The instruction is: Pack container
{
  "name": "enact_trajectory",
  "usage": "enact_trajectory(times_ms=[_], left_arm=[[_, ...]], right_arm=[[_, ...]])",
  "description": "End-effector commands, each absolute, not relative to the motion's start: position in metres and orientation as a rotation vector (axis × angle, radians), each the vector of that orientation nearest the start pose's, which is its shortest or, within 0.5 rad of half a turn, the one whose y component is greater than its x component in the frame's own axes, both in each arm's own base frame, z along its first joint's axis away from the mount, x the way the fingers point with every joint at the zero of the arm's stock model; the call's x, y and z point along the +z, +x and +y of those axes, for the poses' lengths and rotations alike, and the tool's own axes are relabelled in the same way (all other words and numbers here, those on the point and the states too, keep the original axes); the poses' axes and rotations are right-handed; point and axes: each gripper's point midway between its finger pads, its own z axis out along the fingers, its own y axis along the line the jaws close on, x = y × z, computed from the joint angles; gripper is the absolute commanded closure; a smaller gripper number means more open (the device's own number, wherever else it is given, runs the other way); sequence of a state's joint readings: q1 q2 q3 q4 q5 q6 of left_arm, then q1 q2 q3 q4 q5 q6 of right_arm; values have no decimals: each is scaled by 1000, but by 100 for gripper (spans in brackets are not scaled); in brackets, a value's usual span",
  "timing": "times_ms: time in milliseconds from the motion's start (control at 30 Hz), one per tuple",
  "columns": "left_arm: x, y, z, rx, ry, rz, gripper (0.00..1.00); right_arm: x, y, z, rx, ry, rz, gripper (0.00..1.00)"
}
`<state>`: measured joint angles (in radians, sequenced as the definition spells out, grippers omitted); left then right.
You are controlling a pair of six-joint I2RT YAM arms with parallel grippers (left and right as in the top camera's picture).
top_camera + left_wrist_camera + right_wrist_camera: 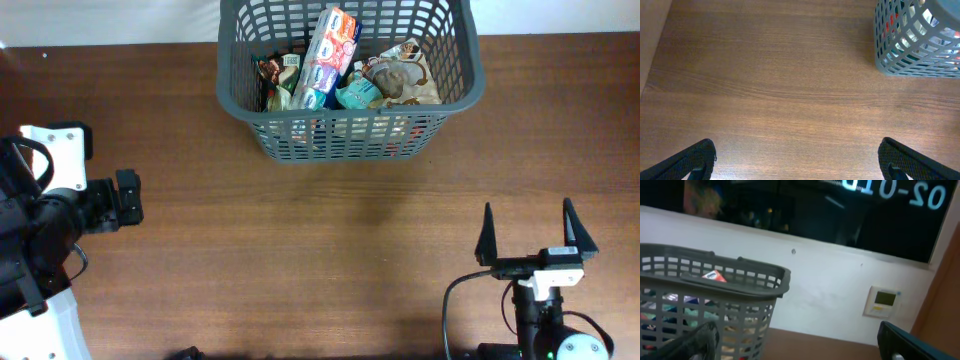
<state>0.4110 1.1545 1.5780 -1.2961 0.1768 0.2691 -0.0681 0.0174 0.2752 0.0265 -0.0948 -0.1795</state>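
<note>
The container [345,135] is a dark grey lattice basket at the back middle of the wooden table. It holds several food packets: a tall blue-and-pink packet [327,55], a brown packet [405,75] and a teal one [355,93]. My left gripper [138,198] is at the far left, open and empty, well away from the basket. It looks across bare wood, with the basket's corner [910,60] at the upper right of the left wrist view. My right gripper [527,215] stands open and empty near the front right. In the right wrist view the basket [730,272] is ahead on the left.
The left arm's white parts hang over the table's left side. Behind the table runs a white wall with a small control panel [882,301]. The table's back edge runs just behind the basket. Bare wood lies between both grippers and the basket.
</note>
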Motion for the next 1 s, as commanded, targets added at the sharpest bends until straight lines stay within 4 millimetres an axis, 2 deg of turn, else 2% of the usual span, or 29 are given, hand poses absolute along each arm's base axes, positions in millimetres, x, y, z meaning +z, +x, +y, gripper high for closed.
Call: enact_trajectory(times_ms=[0, 233, 433, 800, 967], left_arm=[[324, 257, 78, 86, -83, 2421, 1], [324, 257, 78, 87, -83, 2421, 1], [324, 257, 78, 86, -83, 2421, 1], [324, 257, 78, 87, -83, 2421, 1], [324, 257, 78, 86, -83, 2421, 1]], right_arm=[[306, 213, 4, -142, -155, 1266, 1], [310, 214, 4, -148, -156, 1185, 1], [307, 215, 3, -154, -154, 1187, 1], [286, 223, 4, -158, -162, 1180, 1], [270, 228, 3, -157, -162, 1184, 1]])
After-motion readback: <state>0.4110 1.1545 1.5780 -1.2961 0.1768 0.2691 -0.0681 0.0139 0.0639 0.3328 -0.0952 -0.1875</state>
